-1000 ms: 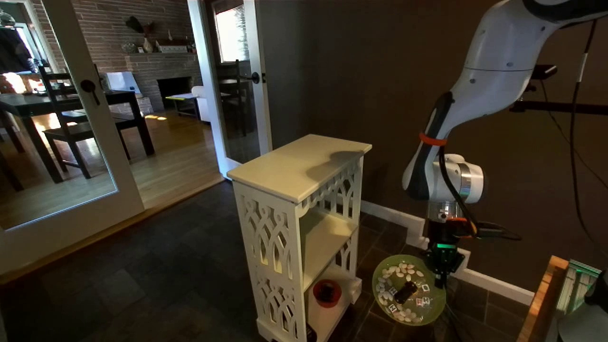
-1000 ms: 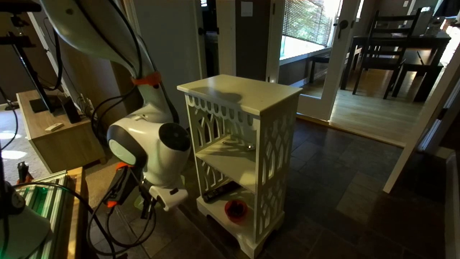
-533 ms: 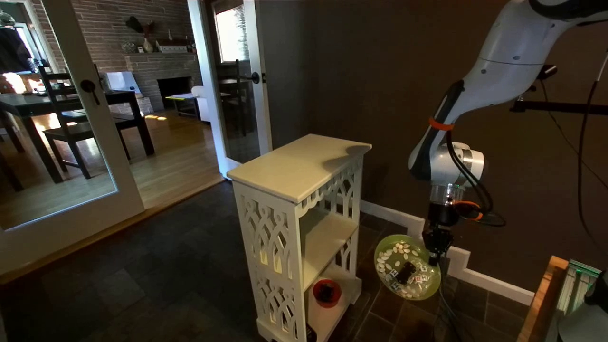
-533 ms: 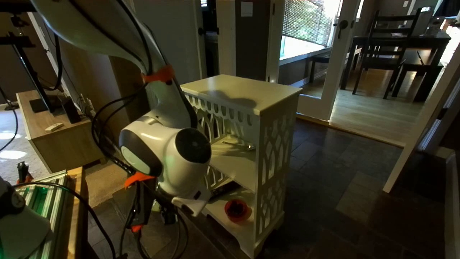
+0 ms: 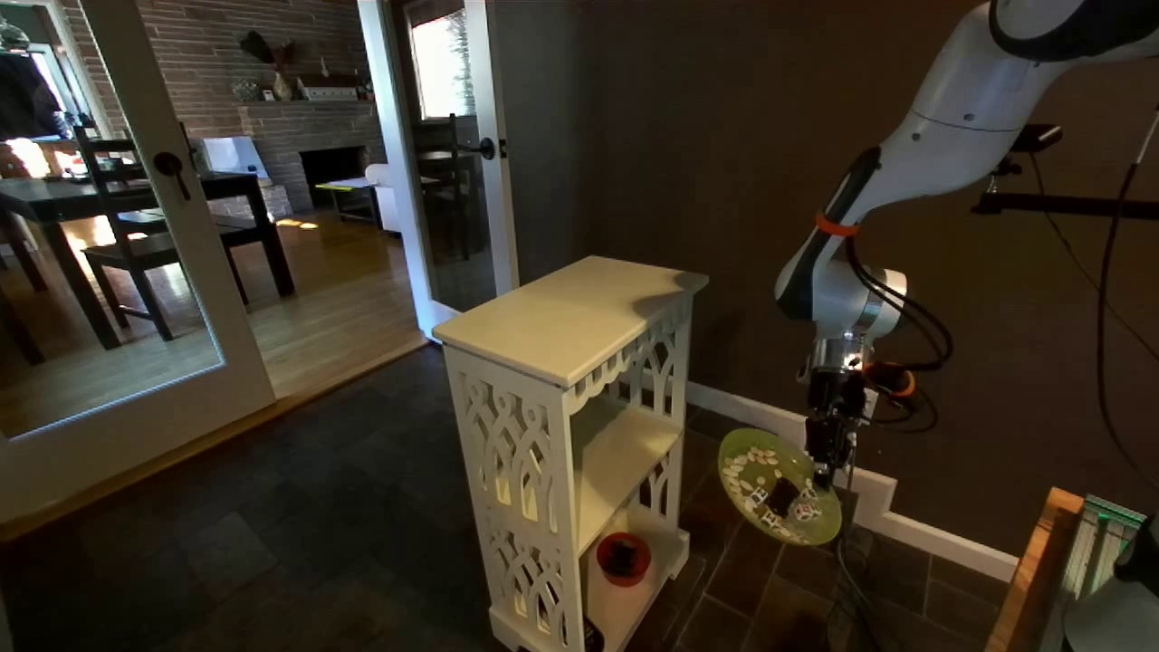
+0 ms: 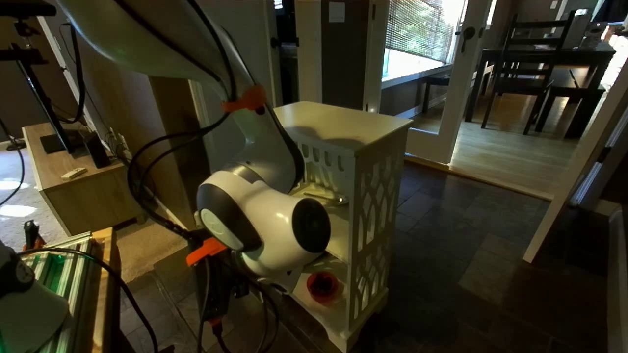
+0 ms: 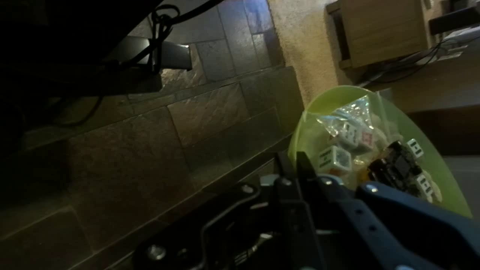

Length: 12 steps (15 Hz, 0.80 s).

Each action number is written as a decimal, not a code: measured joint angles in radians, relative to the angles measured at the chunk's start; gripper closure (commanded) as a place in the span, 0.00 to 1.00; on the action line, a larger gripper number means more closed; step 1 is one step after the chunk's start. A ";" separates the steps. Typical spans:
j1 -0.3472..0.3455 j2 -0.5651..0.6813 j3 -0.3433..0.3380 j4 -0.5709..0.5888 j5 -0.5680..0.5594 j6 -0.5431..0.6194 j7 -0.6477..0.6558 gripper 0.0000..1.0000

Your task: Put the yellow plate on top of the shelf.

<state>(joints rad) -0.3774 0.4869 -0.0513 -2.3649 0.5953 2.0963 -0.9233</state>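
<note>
The yellow plate (image 5: pixel 744 442) is a shallow yellow-green dish held off the floor, beside the white shelf (image 5: pixel 579 312) and lower than its top. It tilts and carries pale pebbles, a dark object, small marked cubes and a clear plastic bag. My gripper (image 5: pixel 822 473) is shut on the plate's rim. In the wrist view the fingertips (image 7: pixel 291 159) pinch the near edge of the plate (image 7: pixel 448 187). In an exterior view the arm covers the gripper and plate, and partly covers the shelf (image 6: pixel 360 122).
A red bowl (image 5: pixel 623 559) with dark contents sits on the shelf's bottom tier, also visible in an exterior view (image 6: pixel 322 287). A wood-edged bench (image 5: pixel 1032 570) stands at the right. A brown wall (image 5: pixel 742 181) is behind the arm. Cables (image 6: pixel 137 171) loop from the arm.
My gripper and the plate have risen from lower near the floor, and the plate has become more tilted. In an exterior view the arm has moved toward the shelf and covers more of it.
</note>
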 measured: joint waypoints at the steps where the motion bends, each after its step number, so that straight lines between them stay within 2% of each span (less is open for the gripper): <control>1: 0.001 0.002 -0.001 0.011 -0.009 -0.051 0.010 0.98; 4: 0.003 -0.001 -0.009 0.035 -0.035 -0.206 0.054 0.98; 7: 0.010 -0.023 -0.033 0.044 -0.058 -0.345 0.161 0.98; 12: 0.022 -0.128 -0.088 0.015 -0.058 -0.453 0.406 0.98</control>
<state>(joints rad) -0.3554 0.3589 -0.1390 -2.3494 0.5371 1.6434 -0.5175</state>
